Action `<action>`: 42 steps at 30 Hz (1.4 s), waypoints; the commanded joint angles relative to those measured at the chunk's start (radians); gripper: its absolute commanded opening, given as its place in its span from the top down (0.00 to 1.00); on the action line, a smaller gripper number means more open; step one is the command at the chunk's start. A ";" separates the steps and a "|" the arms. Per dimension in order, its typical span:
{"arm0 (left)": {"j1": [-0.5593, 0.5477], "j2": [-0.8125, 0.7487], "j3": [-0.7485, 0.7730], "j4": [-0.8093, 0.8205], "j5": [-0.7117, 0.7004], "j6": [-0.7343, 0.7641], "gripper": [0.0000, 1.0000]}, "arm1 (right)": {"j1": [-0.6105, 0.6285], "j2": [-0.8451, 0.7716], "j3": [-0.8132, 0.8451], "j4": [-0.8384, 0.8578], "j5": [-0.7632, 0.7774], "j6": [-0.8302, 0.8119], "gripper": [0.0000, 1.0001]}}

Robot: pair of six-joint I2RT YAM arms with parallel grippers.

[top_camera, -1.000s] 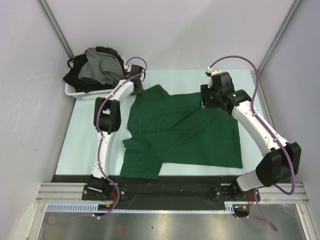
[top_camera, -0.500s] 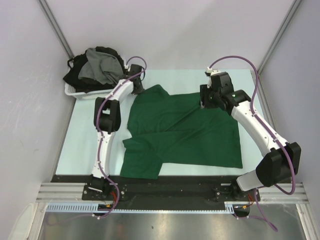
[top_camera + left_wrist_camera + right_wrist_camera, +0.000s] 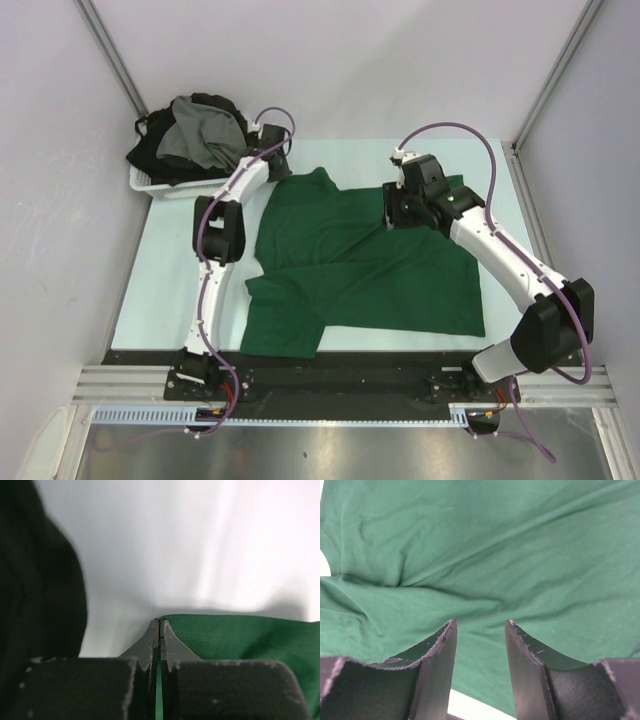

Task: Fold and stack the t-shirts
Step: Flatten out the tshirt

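A dark green t-shirt (image 3: pixel 370 270) lies spread and creased on the pale table, one sleeve folded near the front left. My left gripper (image 3: pixel 283 170) is at the shirt's far left corner, shut on its hemmed edge. The left wrist view shows the jaws (image 3: pixel 159 625) pinched together with green cloth (image 3: pixel 240 635) between them. My right gripper (image 3: pixel 392 212) hovers over the shirt's far middle. It is open, and its fingers (image 3: pixel 481 625) straddle rumpled green fabric (image 3: pixel 495 545) without holding it. Grey and black t-shirts (image 3: pixel 200 135) are heaped in the basket.
The white plastic basket (image 3: pixel 150 187) stands at the back left corner of the table, close beside my left arm. A dark blurred mass (image 3: pixel 35 580) fills the left of the left wrist view. Bare table (image 3: pixel 160 290) shows left of the shirt. Grey walls enclose the table.
My left gripper has closed on the shirt's far left edge. My right arm has shifted left, further over the green shirt, its jaws still apart.
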 commanded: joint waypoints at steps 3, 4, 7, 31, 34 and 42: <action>0.010 0.010 0.096 0.086 0.031 0.043 1.00 | 0.013 0.009 0.002 0.026 -0.004 0.019 0.52; 0.016 0.015 0.107 0.089 0.028 0.042 1.00 | 0.013 0.012 0.004 0.026 -0.004 0.020 0.52; 0.031 0.026 0.119 0.096 0.022 0.032 1.00 | 0.021 0.015 0.004 0.026 -0.004 0.023 0.52; 0.090 0.017 0.083 0.118 0.138 0.014 0.52 | 0.076 0.031 0.010 0.048 0.013 0.054 0.52; 0.090 -0.016 0.050 0.150 0.221 0.009 0.44 | 0.078 0.060 0.018 0.081 0.016 0.037 0.51; 0.053 -0.248 -0.144 0.208 0.347 0.026 0.42 | 0.078 0.291 0.214 0.189 -0.002 0.003 0.53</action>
